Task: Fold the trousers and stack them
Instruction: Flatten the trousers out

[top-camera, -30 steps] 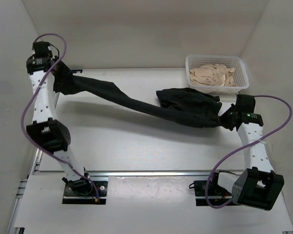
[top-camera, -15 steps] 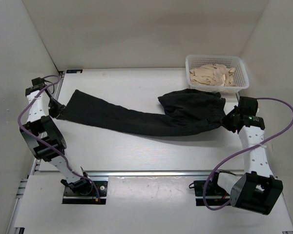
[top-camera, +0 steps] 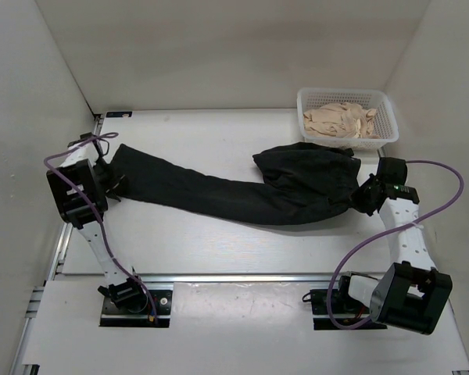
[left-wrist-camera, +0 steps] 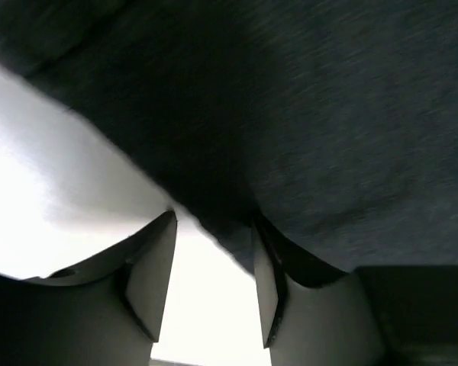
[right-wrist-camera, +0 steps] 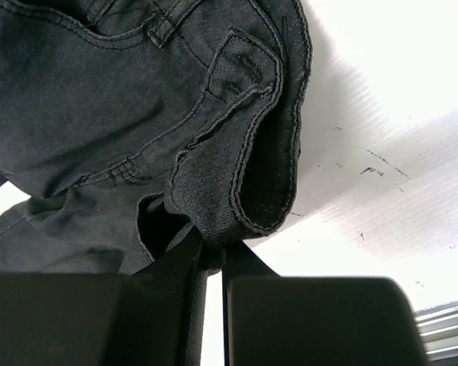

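Trousers (top-camera: 242, 199) in right hand (top-camera: 363, 197), by waistband

The trousers (top-camera: 242, 191) lay stretched across the bench (top-camera: 219, 133) from left to right, the leg end at the far left and the bunched waist end at the right. The left pincer (top-camera: 109, 181) sat at the leg end, by the bench's left edge. The right pincer (top-camera: 363, 199) was at the waist end, with the waistband between its fingers. Just behind the waist end, in the far right corner, stood a basket (top-camera: 352, 143) with a cloth pile (top-camera: 340, 119) in it.
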Motion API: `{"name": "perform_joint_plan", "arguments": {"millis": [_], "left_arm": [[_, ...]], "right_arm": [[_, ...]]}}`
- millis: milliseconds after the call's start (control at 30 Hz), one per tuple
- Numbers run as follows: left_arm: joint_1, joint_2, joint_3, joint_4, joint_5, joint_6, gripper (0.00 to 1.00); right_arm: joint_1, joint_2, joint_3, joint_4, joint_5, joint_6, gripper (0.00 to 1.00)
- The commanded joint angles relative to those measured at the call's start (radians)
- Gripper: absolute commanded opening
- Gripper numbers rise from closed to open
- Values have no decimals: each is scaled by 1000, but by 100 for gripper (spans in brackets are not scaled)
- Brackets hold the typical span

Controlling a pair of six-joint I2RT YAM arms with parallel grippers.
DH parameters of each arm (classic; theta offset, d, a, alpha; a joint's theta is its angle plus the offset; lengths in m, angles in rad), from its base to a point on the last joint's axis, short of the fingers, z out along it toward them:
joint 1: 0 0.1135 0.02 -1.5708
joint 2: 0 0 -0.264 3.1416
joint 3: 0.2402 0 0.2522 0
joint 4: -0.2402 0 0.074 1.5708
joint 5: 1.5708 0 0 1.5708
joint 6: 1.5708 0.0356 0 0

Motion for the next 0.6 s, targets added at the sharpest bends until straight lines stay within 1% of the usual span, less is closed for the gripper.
{"name": "perform_joint_plan", "arguments": {"millis": [0,33,67,100,133,200,267,367,433,500,567], "left_arm": [[-26,2,52,42,-36,-23,54],[-26,2,52,42,-36,-23,51],[-26,20,80,42,-19,-23,45],[-35,43,90,42,-9,-23,32],[-35,57,104,42,7,-14,10],[-35,80,159,16,27,-14,10],[-44,66,189,-7,15,-26,10],[-44,-19,216,-18,-19,-64,10],[-44,-88,216,-18,-39,-101,10],[-44,-122,181,-18,-63,-114,10],[-44,-144,149,-18,-83,-114,10]], "right_arm": [[-5,-3,-2,20,-25,3,0],[-5,-3,8,20,-14,3,0],[-5,-3,26,20,10,3,0],[-5,-3,36,20,21,3,0],[-5,7,46,11,21,3,0],[-5,20,86,0,30,-8,0],[-5,56,119,0,3,-20,0],[-5,85,191,-18,-50,-20,0],[-5,97,215,-44,-51,-11,0],[-5,73,215,-83,-26,-1,0],[-5,18,176,-159,64,9,0]]}}
